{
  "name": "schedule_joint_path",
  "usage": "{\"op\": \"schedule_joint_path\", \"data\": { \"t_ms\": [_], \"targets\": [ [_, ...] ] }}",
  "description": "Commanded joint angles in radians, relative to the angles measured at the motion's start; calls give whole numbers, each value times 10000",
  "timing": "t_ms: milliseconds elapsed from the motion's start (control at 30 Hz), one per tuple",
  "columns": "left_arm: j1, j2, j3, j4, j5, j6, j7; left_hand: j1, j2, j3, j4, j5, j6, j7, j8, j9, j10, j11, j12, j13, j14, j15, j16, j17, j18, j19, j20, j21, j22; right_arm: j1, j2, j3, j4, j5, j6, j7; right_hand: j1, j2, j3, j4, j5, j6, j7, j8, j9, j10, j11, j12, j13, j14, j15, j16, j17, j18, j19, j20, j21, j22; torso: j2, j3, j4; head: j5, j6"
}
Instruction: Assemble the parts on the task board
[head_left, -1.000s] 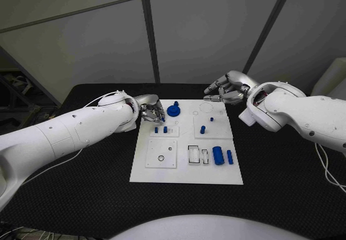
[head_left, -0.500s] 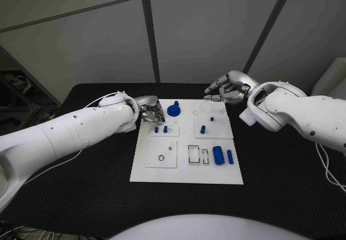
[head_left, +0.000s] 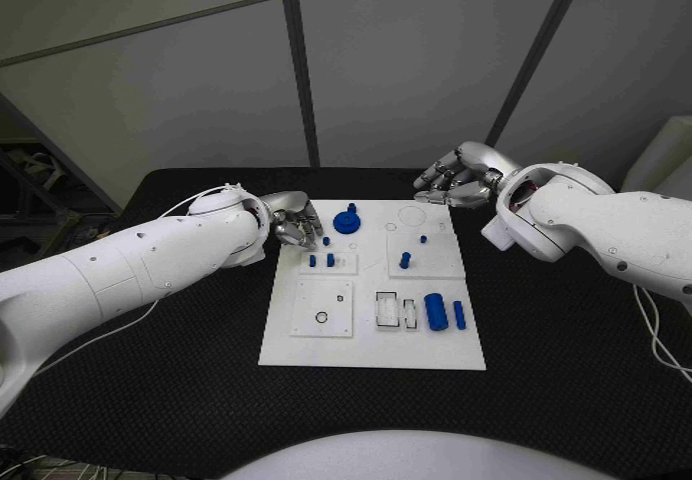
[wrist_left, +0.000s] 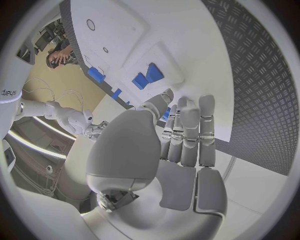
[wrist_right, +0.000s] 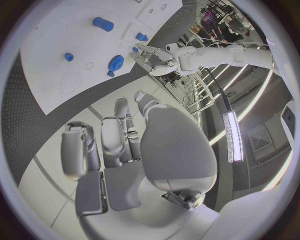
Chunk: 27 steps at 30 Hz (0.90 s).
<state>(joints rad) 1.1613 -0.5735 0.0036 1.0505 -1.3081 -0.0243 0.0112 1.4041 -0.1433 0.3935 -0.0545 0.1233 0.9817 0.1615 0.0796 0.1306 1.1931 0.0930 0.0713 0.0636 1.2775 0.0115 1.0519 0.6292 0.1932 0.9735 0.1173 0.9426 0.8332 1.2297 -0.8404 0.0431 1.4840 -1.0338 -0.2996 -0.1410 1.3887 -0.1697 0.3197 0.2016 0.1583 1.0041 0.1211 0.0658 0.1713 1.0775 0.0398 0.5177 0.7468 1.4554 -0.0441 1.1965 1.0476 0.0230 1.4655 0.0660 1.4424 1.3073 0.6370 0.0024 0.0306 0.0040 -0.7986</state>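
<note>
- Left hand (head_left: 296, 222): at the task board's (head_left: 372, 350) left edge, far end; fingers curled in together. Whether they pinch anything, cannot tell.
- Blue knob part (head_left: 346, 220): stands upright on the board at 3 o'clock from those fingers, just beside them; the nearer hand by far.
- Right hand (head_left: 464, 178): beyond the board's far right corner, fingers loosely curled, holding nothing visible.
</note>
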Motion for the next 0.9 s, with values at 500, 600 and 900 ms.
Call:
{"op": "schedule_joint_path", "data": {
  "t_ms": [500, 600, 900],
  "targets": [
    [-37, -1976, 290, 1939, 6495, -2385, 2787, 36, 262, 291, -265, 213, 980, -44, 165, 2, 252, -37, 183, 40, -623, -49, -2119, -1818, -88, -486, -15, -805, -446, -338, 707, -295, -698, -6364, 1187, -913, 489, -348, 1076, -712, -83, 848, 97, -1, 79, 844, 310, -4324, -4425, 236, 358, -86, -128, 64, 425, 302, 291, 1635, 28, -37, 8, -553, 285],
    [-65, -2220, 291, 2334, 7594, -2585, 3192, -11, 268, 261, -273, 211, 1008, -51, 148, -1, 273, -45, 188, 39, -605, -46, -2257, -1903, -92, -501, -16, -873, -486, -379, 778, -314, -773, -6495, 1327, -941, 458, -365, 1084, -744, -97, 860, 111, -3, 70, 797, 340, -4456, -4567, 235, 381, -96, -157, 68, 416, 320, 277, 1626, 11, -23, 22, -646, 264],
    [-185, -2930, 290, 3465, 10925, -2502, 4275, -84, 372, 222, -295, 226, 1070, -59, 96, -9, 302, -46, 191, 38, -656, -28, -2629, -2112, -101, -583, -3, -1074, -598, -498, 969, -376, -903, -6750, 1686, -1018, 402, -445, 1070, -842, -114, 807, 166, -22, 31, 583, 424, -4582, -4892, 219, 448, -137, -246, 83, 380, 371, 223, 1582, 8, -21, -5, -602, 297]
  ]
}}
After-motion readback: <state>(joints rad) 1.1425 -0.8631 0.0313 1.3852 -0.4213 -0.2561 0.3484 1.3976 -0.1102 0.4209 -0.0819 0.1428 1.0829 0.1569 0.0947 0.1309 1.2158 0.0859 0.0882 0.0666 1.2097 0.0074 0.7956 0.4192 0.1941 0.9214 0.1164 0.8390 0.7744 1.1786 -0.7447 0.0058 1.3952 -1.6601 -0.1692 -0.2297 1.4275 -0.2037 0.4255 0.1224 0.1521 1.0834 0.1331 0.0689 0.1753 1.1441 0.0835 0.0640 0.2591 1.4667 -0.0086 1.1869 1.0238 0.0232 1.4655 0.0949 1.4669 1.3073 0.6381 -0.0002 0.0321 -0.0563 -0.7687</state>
